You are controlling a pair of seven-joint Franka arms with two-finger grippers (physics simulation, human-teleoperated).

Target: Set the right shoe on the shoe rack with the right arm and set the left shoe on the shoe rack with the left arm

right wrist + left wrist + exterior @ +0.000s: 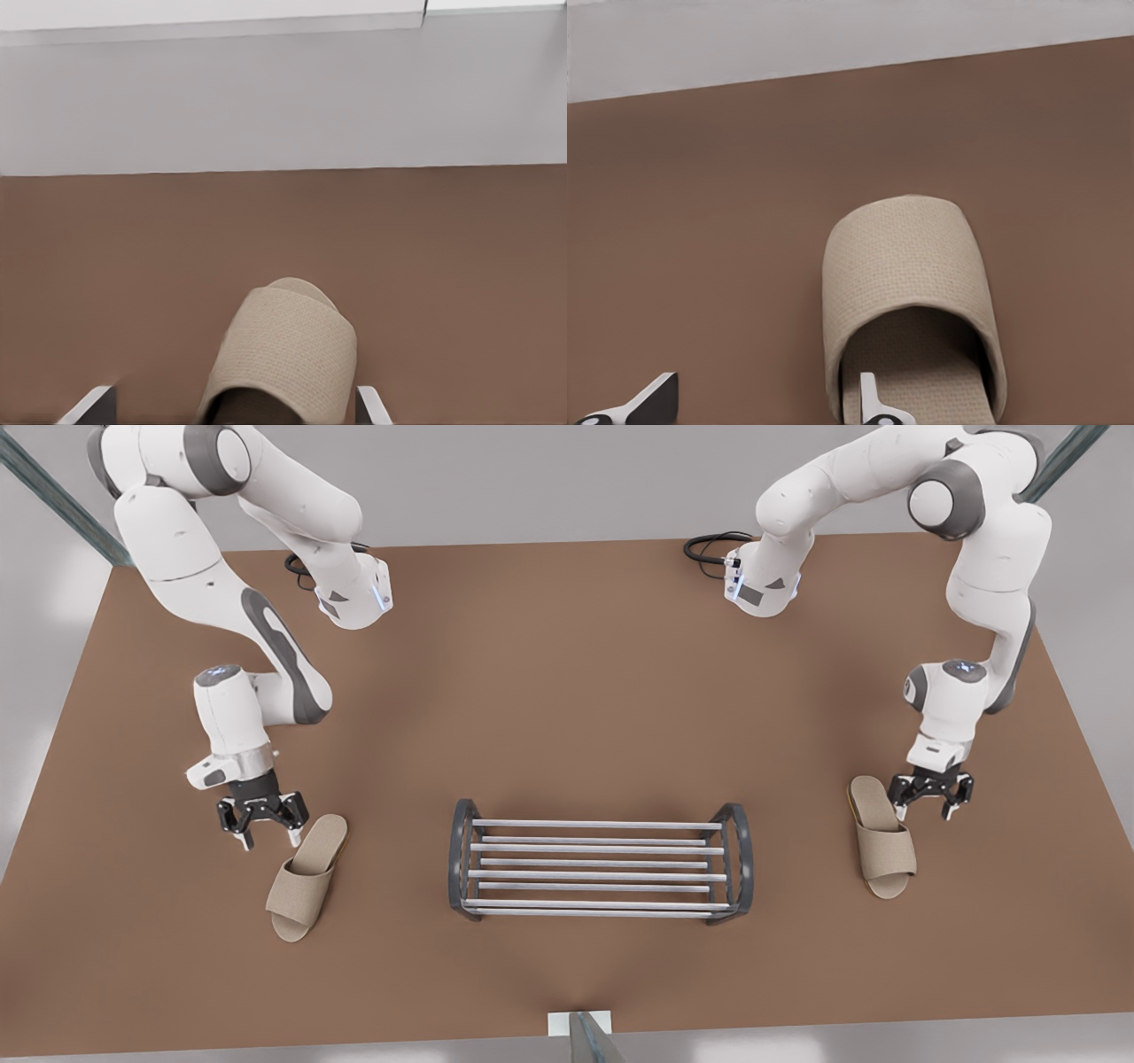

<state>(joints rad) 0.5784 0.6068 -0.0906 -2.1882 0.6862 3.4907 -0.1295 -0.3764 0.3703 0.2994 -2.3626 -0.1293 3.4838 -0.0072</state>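
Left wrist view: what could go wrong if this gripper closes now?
The left gripper is open but off-centre. One finger is over the insole of the left shoe, the other over bare table. It may pinch only the side edge, so the shoe could twist or slip.

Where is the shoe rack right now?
In the front view, the shoe rack stands mid-table on the brown table, between the right shoe on the front view's left and the left shoe on the front view's right.
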